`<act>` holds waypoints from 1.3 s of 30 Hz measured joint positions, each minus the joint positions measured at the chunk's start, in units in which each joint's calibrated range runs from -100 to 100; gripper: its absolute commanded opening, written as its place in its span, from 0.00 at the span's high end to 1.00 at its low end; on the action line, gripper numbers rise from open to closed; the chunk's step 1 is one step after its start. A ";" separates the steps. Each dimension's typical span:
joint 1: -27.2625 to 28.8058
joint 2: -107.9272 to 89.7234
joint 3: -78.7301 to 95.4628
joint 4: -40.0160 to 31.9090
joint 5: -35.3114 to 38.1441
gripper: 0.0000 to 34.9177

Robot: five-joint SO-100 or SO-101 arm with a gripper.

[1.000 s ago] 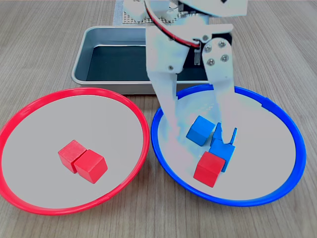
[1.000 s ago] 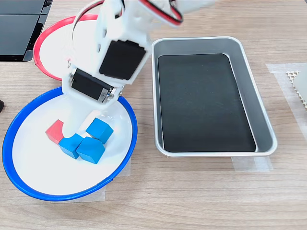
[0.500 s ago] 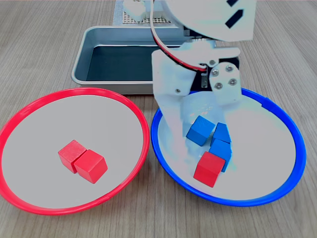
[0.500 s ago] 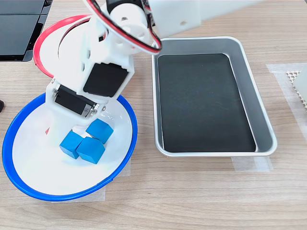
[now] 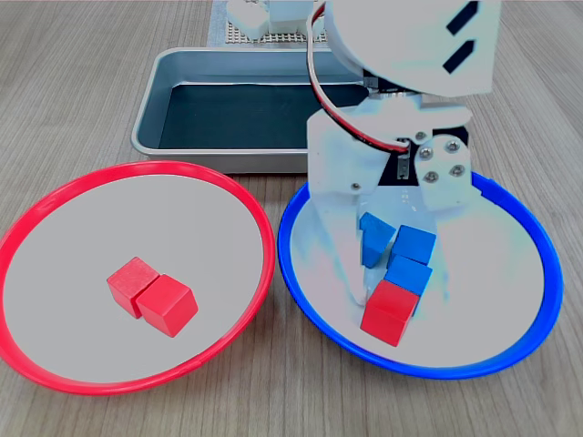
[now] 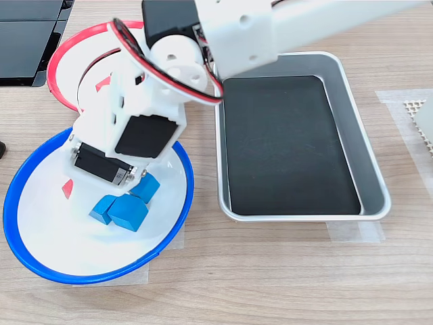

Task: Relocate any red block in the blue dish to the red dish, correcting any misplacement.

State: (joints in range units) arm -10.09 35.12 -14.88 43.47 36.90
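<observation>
In the first exterior view, the red block (image 5: 389, 311), a plain matte cube, sits in the blue dish (image 5: 524, 346) near its front rim, touching a blue cube (image 5: 407, 275) behind it. Two more blue cubes (image 5: 373, 238) lie just beyond. The red dish (image 5: 55, 375) holds two red cubes (image 5: 151, 297) side by side. The arm (image 5: 401, 100) leans low over the blue dish; its gripper is hidden under the wrist, so I cannot tell how wide the jaws stand.

In the second exterior view, only a sliver of the red block (image 6: 66, 190) shows beside the arm (image 6: 135, 128), which covers much of the blue dish (image 6: 101, 274). A metal tray (image 6: 369, 203) lies to the second exterior view's right.
</observation>
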 measured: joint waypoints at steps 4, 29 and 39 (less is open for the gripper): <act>0.88 2.13 -2.36 -0.16 0.05 0.52; 1.42 2.90 -3.09 -1.31 1.03 0.99; -1.24 -4.09 -0.36 0.08 -0.39 0.99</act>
State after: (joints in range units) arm -11.33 31.03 -15.25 43.56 36.51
